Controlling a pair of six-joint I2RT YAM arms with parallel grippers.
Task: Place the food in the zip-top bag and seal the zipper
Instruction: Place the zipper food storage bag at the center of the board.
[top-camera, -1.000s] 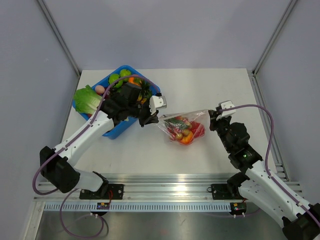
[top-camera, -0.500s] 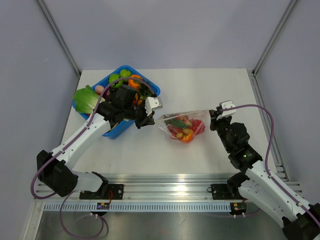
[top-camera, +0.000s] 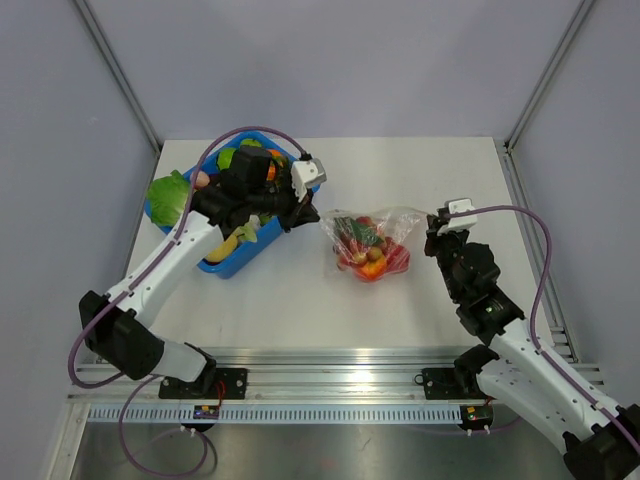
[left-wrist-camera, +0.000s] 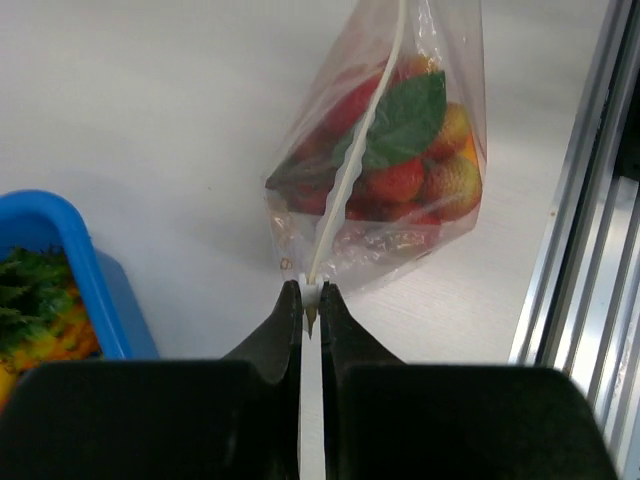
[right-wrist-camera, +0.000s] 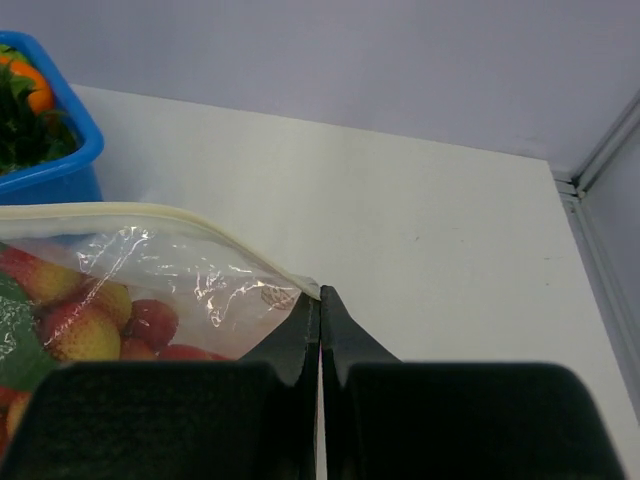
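Left gripper (top-camera: 306, 214) and right gripper (top-camera: 433, 231) each pinch one end of the zip-top bag (top-camera: 372, 243), mid-frame over the bench (top-camera: 430, 170). Left wrist view: the gripper is clamped on the zipper (left-wrist-camera: 347, 175), with food (left-wrist-camera: 398, 182) bagged at upper centre. Right wrist view: the gripper is clamped on the bag's corner, lower centre.

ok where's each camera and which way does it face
Top external: above and behind, looking down at the table; left arm and right arm show.
Left wrist: on the left arm, looking along the left gripper at the zipper of the bag.
Right wrist: on the right arm, looking along the right gripper at the bag's other corner.
All share the bag and blue bin.
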